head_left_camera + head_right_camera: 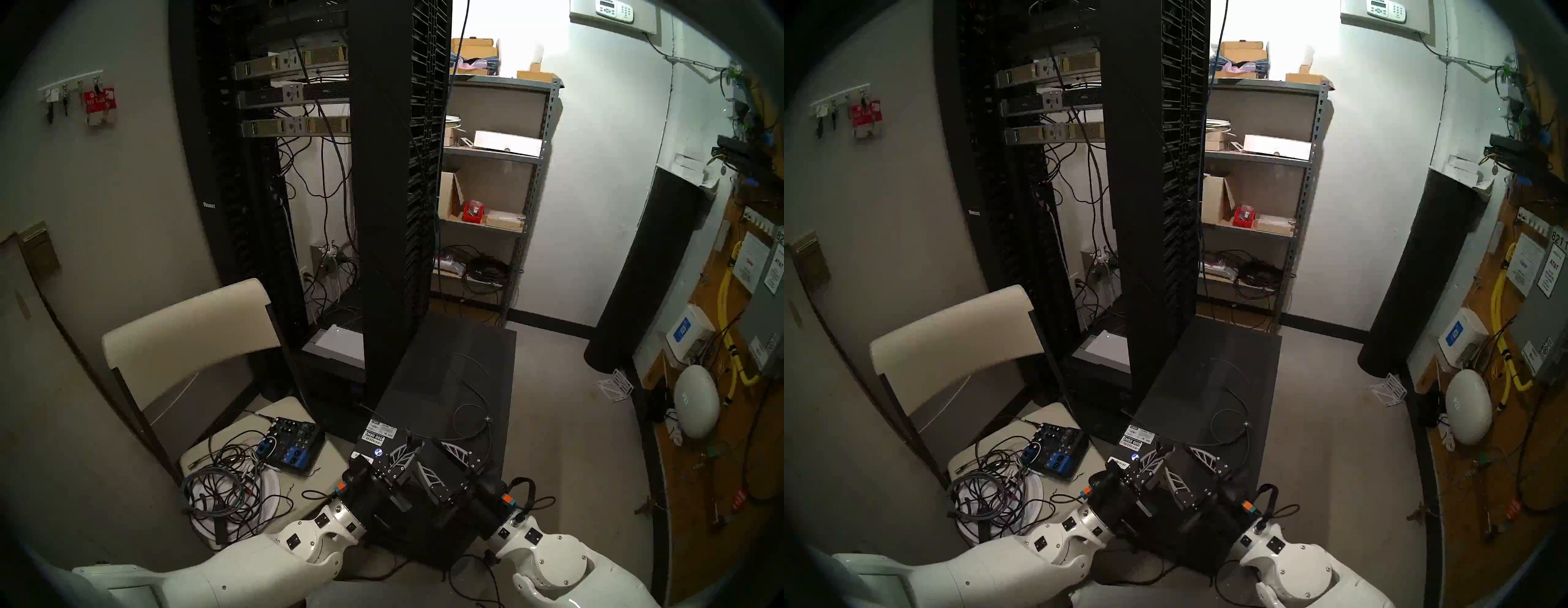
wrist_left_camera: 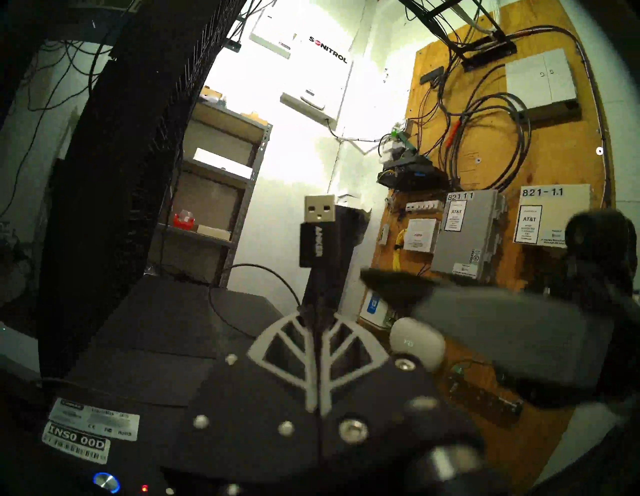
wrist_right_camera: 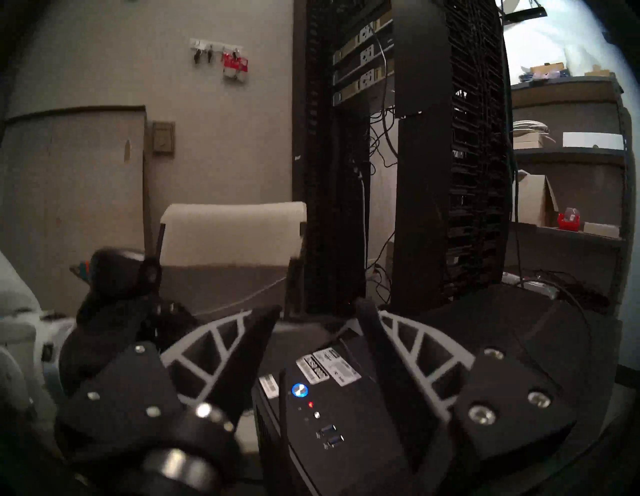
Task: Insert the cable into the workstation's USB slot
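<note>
My left gripper (image 2: 337, 242) is shut on the cable's black plug (image 2: 313, 242), whose silver USB end points up and away from the wrist. Behind it the thin cable (image 1: 471, 407) trails in loose loops over the top of the workstation (image 1: 445, 373). My right gripper (image 3: 318, 322) stands open just above the workstation's front edge (image 3: 346, 460), with nothing between its fingers. Below it I see the blue-lit button (image 3: 299, 389), the red light (image 3: 310, 404) and the USB slot (image 3: 335, 440). In the head view both grippers hover close together, the left gripper (image 1: 410, 441) beside the right gripper (image 1: 441, 463).
The tall black server rack (image 1: 382, 191) rises just behind the workstation. To the left a cream chair (image 1: 191, 331) carries a small blue mixer (image 1: 292, 446) and a tangle of cables (image 1: 225, 484). A metal shelf (image 1: 488, 191) and a wired board (image 1: 721, 339) stand to the right.
</note>
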Controlling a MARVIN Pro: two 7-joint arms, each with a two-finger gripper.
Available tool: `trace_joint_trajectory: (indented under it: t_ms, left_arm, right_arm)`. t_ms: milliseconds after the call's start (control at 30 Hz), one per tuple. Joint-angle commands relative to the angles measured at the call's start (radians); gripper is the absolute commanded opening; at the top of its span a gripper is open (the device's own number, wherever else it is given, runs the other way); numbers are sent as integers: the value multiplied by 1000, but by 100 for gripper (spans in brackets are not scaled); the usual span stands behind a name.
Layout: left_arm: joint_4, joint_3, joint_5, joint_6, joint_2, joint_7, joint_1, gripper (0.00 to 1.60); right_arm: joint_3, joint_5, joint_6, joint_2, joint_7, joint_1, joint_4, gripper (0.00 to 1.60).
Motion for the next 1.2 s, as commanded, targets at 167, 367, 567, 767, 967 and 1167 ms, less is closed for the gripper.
trace_joint_trajectory:
  t_ms: [167, 367, 567, 767, 967, 1167]
  left_arm:
    - [121, -62, 157, -61, -115, 63, -12, 0]
    - [128, -101, 217, -61, -129, 76, -2, 0]
    - [115, -155, 285, -61, -139, 85, 24, 0]
    - [111, -189, 321, -61, -148, 81, 45, 0]
    - [111, -221, 314, -61, -163, 72, 61, 0]
    - [19, -223, 189, 24, -132, 68, 74, 0]
  right_arm:
    - [-4, 177, 47, 34, 131, 46, -41, 95]
    - [-28, 211, 116, 19, 166, 89, 4, 90]
    - [-24, 229, 138, 10, 177, 103, 32, 93]
    - [-23, 238, 145, 1, 192, 125, 54, 90]
    - [-20, 226, 154, 2, 191, 128, 58, 92]
    - [0, 152, 132, 29, 137, 82, 30, 95]
